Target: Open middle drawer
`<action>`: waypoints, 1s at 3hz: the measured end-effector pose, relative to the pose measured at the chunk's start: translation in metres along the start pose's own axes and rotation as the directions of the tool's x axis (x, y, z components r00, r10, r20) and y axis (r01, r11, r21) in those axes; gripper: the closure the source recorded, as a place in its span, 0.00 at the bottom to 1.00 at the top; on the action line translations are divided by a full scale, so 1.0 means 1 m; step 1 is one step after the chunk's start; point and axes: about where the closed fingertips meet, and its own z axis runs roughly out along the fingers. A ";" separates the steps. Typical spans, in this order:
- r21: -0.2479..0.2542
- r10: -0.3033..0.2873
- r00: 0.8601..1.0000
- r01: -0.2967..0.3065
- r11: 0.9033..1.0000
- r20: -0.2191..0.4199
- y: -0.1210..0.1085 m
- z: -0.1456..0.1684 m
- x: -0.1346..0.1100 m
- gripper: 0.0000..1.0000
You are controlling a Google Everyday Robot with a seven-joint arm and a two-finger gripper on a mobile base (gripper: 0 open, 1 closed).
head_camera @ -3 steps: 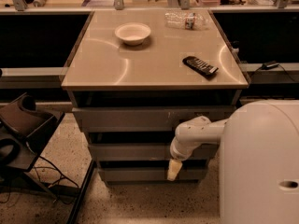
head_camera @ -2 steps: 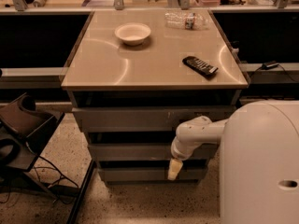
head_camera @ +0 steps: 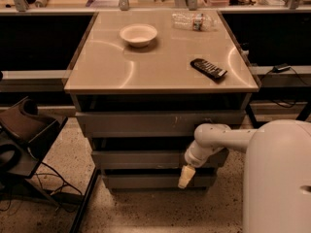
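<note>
Down low, the gripper [head_camera: 186, 176] hangs at the right side of the grey cabinet, pointing at the floor. Its pale tip sits in front of the bottom edge of the middle drawer [head_camera: 141, 158] and the dark gap under it. I cannot tell if the gripper is spread or pressed together, and I cannot tell if it touches the drawer. The white arm [head_camera: 214, 139] bends from the big white robot body [head_camera: 279, 178] on the right and reaches left to the cabinet.

The middle drawer is the plain grey front between two others. Above it is the top drawer [head_camera: 146, 123], which has pale scratch marks. Below it is the bottom drawer [head_camera: 146, 181], close to the speckled floor [head_camera: 146, 212]. Only the flat front of the middle drawer shows.

On the shiny tan table top [head_camera: 160, 72] sits a round white bowl [head_camera: 138, 34] near the back left. A clear plastic bottle [head_camera: 192, 20] lies on its side at the back right. A flat black thing like a remote [head_camera: 208, 68] lies near the right edge. A dark chair [head_camera: 24, 130] stands to the left of the cabinet.
</note>
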 end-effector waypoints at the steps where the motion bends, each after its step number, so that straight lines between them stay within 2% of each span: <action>1: 0.000 0.000 1.000 0.000 1.000 0.000 0.000 0.000 0.000 0.00; 3: 0.000 0.000 1.000 0.000 1.000 0.000 0.000 0.000 0.000 0.42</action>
